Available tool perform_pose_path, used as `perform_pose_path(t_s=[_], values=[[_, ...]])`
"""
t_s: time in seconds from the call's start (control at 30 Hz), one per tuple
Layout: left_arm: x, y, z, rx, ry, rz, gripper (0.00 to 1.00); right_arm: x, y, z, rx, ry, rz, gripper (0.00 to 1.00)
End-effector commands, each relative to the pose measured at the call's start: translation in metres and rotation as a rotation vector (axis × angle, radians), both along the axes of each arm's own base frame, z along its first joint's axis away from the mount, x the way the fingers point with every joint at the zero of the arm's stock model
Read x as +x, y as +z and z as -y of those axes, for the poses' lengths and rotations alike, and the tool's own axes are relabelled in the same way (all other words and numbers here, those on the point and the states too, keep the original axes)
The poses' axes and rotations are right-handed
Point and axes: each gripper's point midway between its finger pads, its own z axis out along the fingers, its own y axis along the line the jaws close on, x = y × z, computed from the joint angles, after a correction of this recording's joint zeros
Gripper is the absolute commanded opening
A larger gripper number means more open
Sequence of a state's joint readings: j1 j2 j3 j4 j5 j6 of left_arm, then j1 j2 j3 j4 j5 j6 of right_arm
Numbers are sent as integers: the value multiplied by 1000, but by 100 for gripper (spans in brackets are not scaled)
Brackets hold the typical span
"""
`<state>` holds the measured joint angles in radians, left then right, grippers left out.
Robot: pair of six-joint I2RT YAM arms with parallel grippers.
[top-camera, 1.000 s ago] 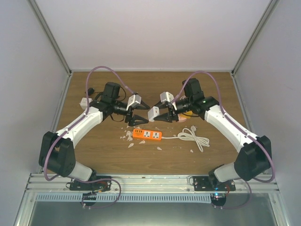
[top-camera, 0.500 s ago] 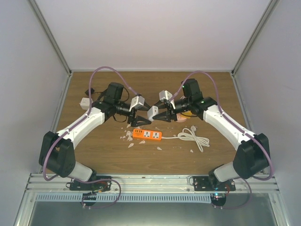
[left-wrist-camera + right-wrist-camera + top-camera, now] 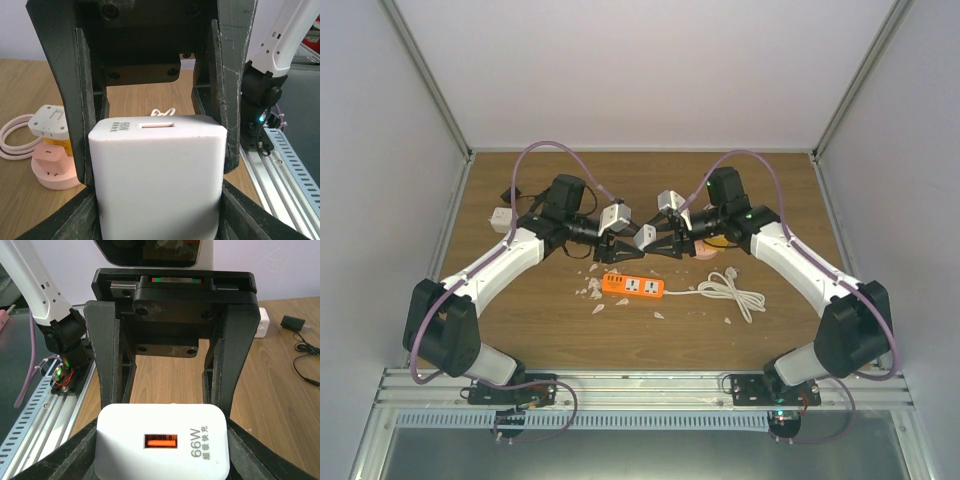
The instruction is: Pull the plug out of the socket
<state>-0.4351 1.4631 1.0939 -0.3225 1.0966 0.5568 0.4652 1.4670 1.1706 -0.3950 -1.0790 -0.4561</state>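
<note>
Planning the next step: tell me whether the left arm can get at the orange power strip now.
Probably not: the orange rectangular plastic power strip lies uncovered nearby, but the left pincer looks clamped on the white charger block.

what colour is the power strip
The power strip is orange; top view shows it best.

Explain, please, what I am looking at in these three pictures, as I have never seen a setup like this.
These are two robot arms mounted on a metal rail beside a wooden table. The wide picture comes from a camera above and behind them; the other two come from cameras on each wrist, looking past its own fingers. On the table lie an orange power strip, its coiled white cable and small scraps. Above it, a white charger marked 66W is held by the right gripper, and the left gripper clamps it too.
</note>
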Motion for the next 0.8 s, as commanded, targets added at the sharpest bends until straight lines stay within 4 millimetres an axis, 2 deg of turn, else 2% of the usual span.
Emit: perform_pose_path(t_s=[0.0,0.2,0.27,0.43,0.57,0.77], values=[[0,2,6,-13,-8,37,49,9,-1,-1,0,-18,-6,43],[10,-8,-11,6,24,-6,45,13,0,6,-16,-52,29,76],[15,-15,-20,27,46,-21,43,15,-3,9,-33,-67,38,83],[29,-38,-48,82,122,-58,42,19,-24,15,-100,-90,35,87],[43,-59,-80,125,211,-77,42,20,-45,20,-145,-117,53,87],[62,-99,-129,261,357,-70,42,16,-86,19,-260,-118,65,87]])
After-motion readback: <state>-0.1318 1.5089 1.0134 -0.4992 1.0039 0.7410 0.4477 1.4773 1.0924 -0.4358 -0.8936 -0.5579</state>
